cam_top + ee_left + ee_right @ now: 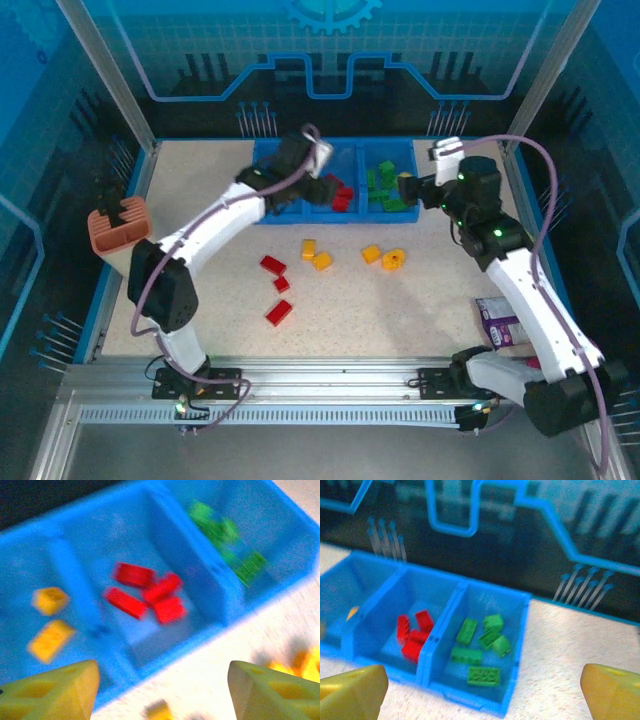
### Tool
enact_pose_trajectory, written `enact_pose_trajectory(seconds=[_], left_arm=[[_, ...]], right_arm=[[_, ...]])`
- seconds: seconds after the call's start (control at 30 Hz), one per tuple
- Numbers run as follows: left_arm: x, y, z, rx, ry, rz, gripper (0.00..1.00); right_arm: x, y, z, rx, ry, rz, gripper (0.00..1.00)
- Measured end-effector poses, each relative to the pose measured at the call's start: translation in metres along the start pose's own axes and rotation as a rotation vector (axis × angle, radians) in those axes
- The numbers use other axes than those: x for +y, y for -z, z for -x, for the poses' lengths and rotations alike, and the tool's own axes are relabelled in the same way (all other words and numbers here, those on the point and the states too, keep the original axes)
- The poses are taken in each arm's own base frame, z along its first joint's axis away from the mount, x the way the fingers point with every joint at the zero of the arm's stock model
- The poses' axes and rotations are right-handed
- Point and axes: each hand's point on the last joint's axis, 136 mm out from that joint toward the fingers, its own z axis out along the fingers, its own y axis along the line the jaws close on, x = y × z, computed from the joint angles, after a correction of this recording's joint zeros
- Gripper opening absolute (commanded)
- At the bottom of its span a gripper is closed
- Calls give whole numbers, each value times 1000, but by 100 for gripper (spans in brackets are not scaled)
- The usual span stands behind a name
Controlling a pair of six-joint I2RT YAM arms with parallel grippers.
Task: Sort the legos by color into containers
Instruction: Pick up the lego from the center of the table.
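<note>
A salmon holder [120, 228] is seen at the left edge of the table [430, 300]. The left gripper [162, 682] is held over the middle of the tray [192, 570]. Its jaws are parted and nothing is gripped between them.

The tray is set at the far side of the table, with its three compartments in a row. In the left compartment two yellow bricks [50, 601] are seen, lying apart. In the middle compartment four red bricks [132, 575] are clustered together, touching. In the right compartment six green bricks [484, 676] are scattered.

On the table near the tray, three loose red bricks [272, 265] are laid in a rough column. Four loose yellow bricks [322, 261] are spread to their right, in two pairs.

The right gripper [482, 695] is poised at the tray's right end, by the green compartment. Its jaws are spread wide and nothing is held. A purple packet [497, 320] is seen beside the right arm, near the table's right edge.
</note>
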Motion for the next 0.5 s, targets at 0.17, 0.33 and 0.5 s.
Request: enact_pose_trajectory(seconds=[0.17, 0.33, 0.5], left_arm=[[-103, -22, -49, 92, -235, -162, 72], [-157, -35, -59, 81, -298, -262, 74], [-185, -75, -62, 107, -306, -298, 79]], right_arm=[[-7, 38, 12, -28, -39, -9, 100], [1, 65, 22, 21, -75, 50, 100], [5, 86, 17, 54, -96, 81, 100]])
